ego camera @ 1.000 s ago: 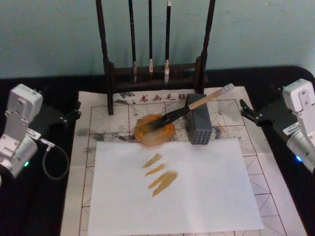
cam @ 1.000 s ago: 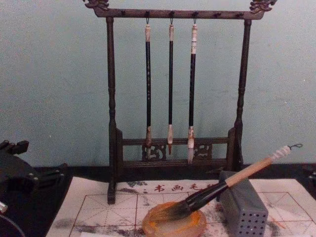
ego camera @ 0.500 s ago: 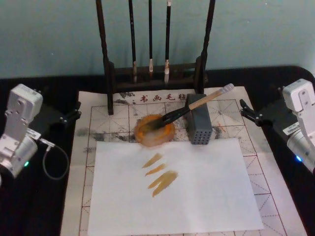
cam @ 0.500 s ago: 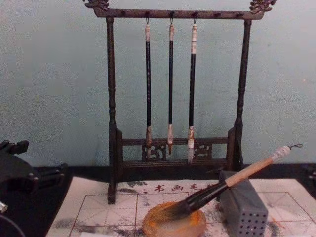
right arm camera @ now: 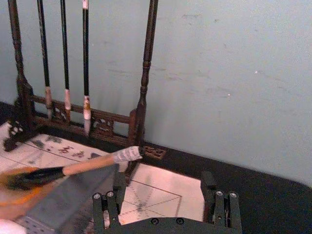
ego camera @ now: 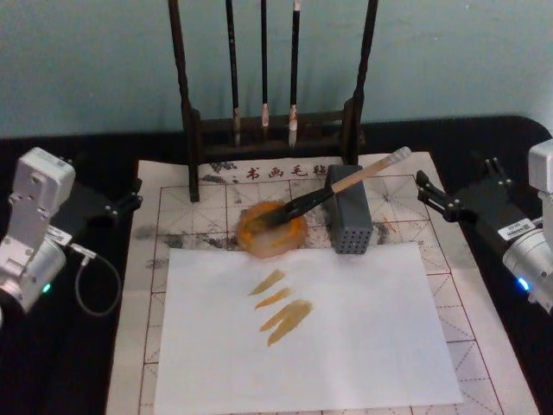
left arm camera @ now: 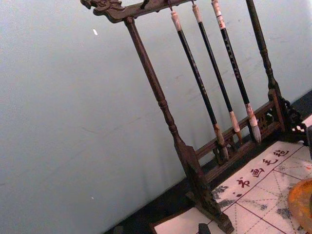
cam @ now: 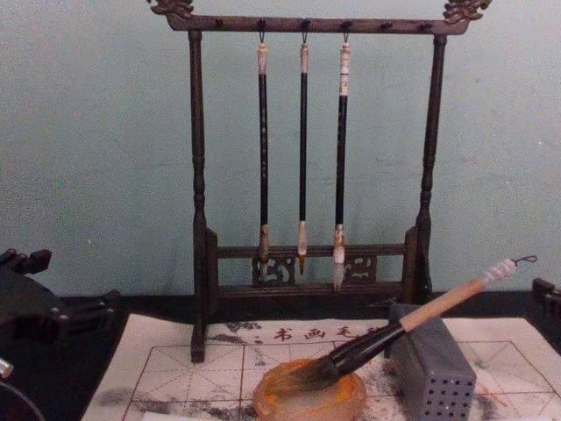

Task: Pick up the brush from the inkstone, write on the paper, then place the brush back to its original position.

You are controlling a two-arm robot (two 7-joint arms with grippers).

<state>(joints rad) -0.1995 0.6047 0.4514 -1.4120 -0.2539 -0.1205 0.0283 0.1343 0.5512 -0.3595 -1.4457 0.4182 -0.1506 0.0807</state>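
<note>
The brush [ego camera: 359, 175] lies in the inkstone [ego camera: 259, 243], with the left gripper [ego camera: 128, 197] and right gripper [right arm camera: 163, 183] spread empty on either side.

Dim, even light from above casts soft, faint shadows.
</note>
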